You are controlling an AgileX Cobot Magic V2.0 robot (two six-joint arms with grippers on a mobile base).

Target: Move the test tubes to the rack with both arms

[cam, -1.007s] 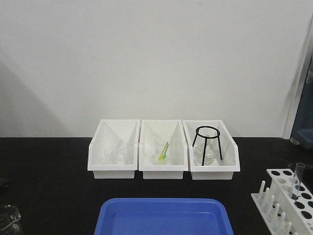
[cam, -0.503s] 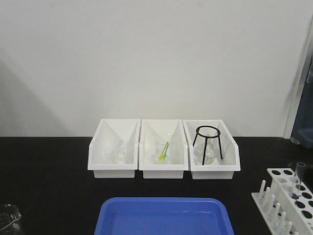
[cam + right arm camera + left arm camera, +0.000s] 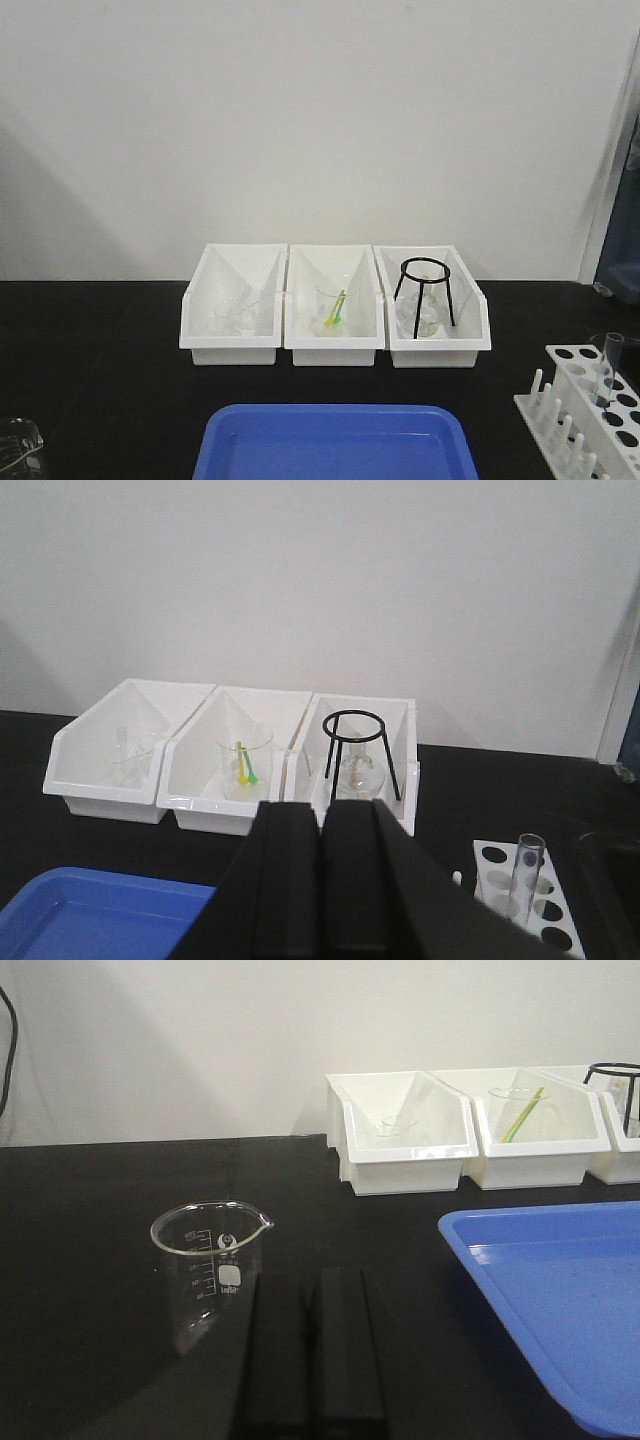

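One test tube (image 3: 608,368) upright in the rack (image 3: 585,405) — both grippers closed, empty

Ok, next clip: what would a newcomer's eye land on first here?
Probably the three white bins in a row against the wall, the right one holding a black tripod stand. In front lies a bright blue tray, and at the far right a white rack with one test tube standing in it.
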